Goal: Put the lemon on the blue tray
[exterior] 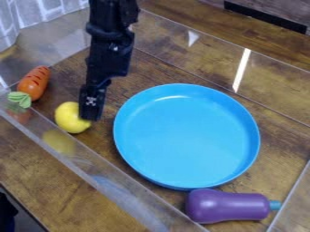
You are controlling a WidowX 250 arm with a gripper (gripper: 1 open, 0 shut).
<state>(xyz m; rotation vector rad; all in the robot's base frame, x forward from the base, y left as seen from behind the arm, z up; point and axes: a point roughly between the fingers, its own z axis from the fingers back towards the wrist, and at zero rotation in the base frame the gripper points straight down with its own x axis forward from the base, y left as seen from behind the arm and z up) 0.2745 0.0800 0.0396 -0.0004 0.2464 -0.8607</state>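
The lemon [68, 119], a small bright-yellow oval, lies on the wooden table just left of the blue tray [188, 136]. The tray is a large round plate with a shallow rim, and nothing lies in it. My gripper [91, 102] hangs down from the black arm right over the lemon's right side, its dark fingers covering that edge of the fruit. The jaws stand open with nothing held between them. Whether a finger touches the lemon I cannot tell.
An orange carrot [33, 83] with a green top lies at the far left. A purple eggplant [224, 207] lies at the front, below the tray. A clear plastic wall [72, 159] runs along the table's front-left edge.
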